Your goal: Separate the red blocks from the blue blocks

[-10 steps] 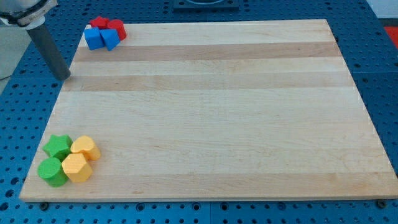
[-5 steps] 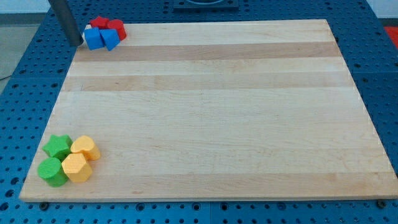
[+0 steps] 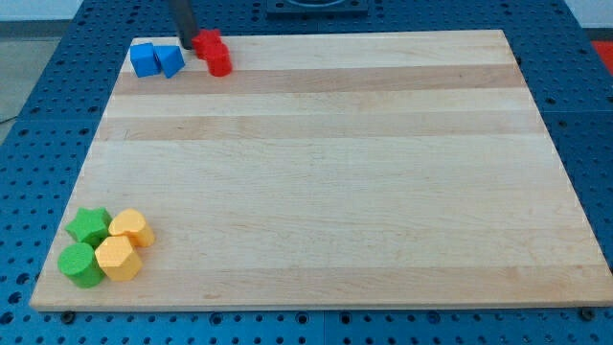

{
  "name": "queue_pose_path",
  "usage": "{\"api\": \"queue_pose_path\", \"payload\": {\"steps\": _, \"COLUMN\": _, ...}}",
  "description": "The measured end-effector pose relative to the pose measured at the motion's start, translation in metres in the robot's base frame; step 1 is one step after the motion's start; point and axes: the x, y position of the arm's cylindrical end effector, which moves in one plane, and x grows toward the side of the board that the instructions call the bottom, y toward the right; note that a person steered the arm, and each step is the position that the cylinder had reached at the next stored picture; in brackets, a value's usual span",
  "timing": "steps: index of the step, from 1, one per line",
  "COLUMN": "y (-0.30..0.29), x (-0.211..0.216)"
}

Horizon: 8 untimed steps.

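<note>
Two blue blocks sit side by side at the board's top left corner: a blue cube [image 3: 145,59] and a blue wedge-like block [image 3: 170,60]. Two red blocks lie just to their right, one [image 3: 210,42] nearer the view's top and one red cylinder [image 3: 219,63] below it, touching each other. My tip [image 3: 191,46] stands at the top edge, right against the left side of the upper red block, between the blue pair and the red pair. A small gap separates the reds from the blues.
A green star-like block [image 3: 89,226], a green cylinder [image 3: 79,264] and two yellow blocks [image 3: 130,228] [image 3: 118,258] cluster at the wooden board's [image 3: 326,172] bottom left corner. Blue perforated table surrounds the board.
My tip has swept from the left of the board along the top edge to the right. The two red blocks were pushed right, away from the blue blocks, which stayed in place.
</note>
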Motion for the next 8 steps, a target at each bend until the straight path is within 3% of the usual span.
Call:
{"api": "queue_pose_path", "payload": {"steps": 2, "y": 0.015, "x": 0.075}}
{"api": "queue_pose_path", "payload": {"steps": 4, "y": 0.03, "x": 0.083}}
{"api": "queue_pose_path", "payload": {"steps": 6, "y": 0.107, "x": 0.085}}
{"api": "queue_pose_path", "payload": {"steps": 7, "y": 0.098, "x": 0.085}}
{"api": "queue_pose_path", "payload": {"steps": 8, "y": 0.042, "x": 0.083}}
